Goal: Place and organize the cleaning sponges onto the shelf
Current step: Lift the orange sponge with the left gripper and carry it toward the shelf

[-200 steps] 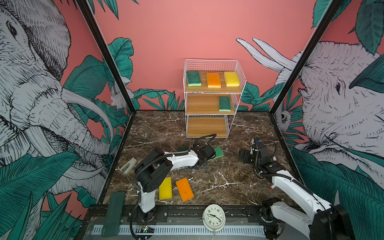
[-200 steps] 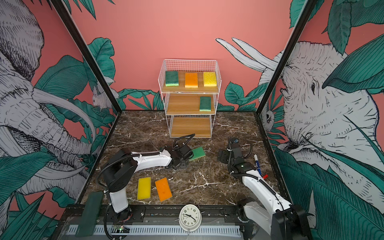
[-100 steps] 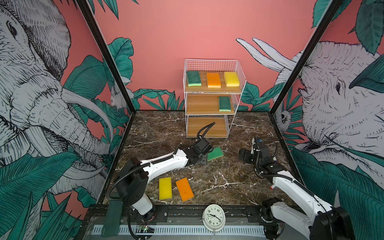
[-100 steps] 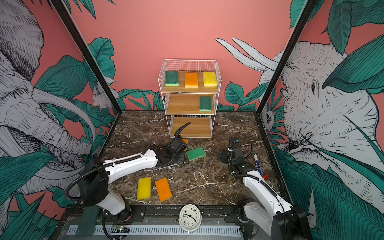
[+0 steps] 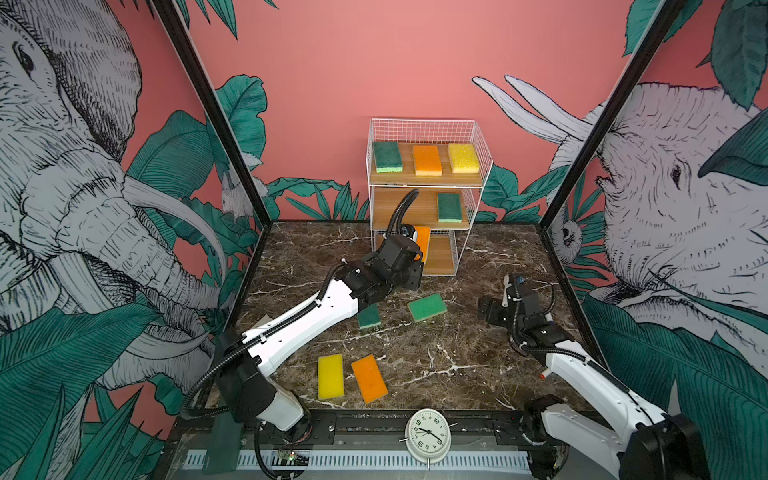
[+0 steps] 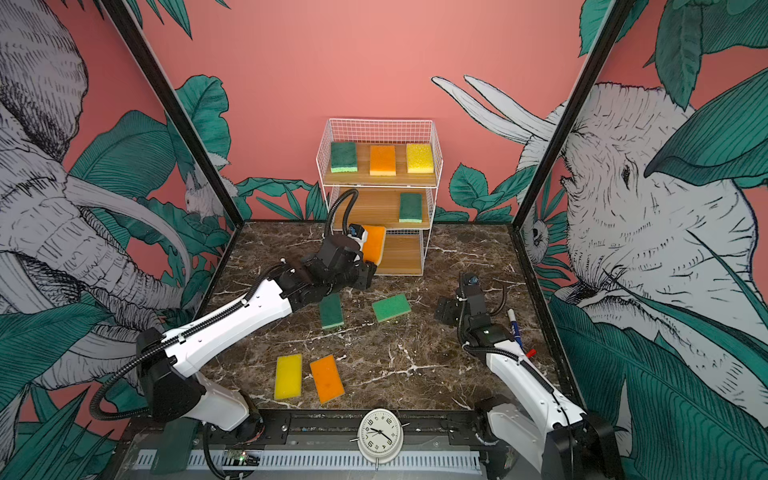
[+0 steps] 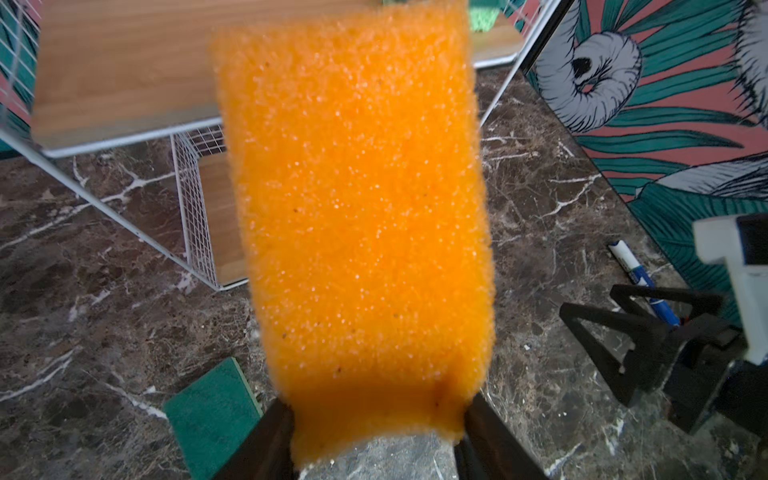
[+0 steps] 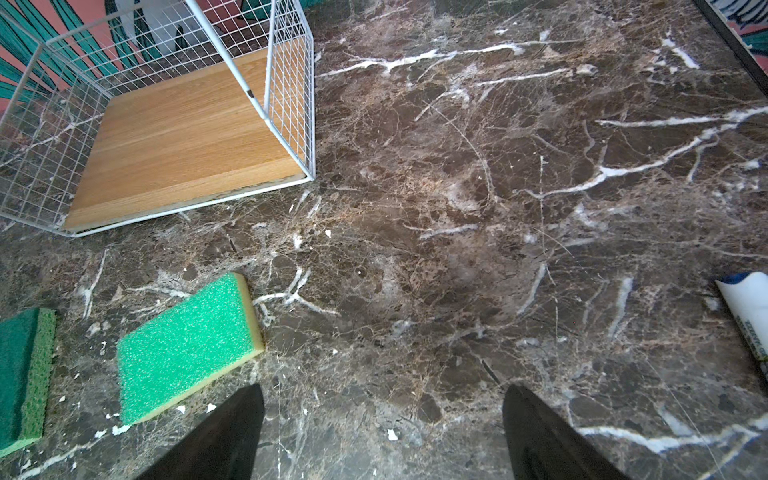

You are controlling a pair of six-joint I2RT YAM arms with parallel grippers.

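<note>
Orange sponge, lengthwise toward shelf, clamped in left jaws; right jaws spread.

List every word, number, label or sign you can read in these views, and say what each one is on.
Clock: hour numerals ring the dial, tilted to the camera; too small to quote with certainty.
Marker pen: a line of dark print along the white barrel; too blurred to read.
No other writing shows in any view.
</note>
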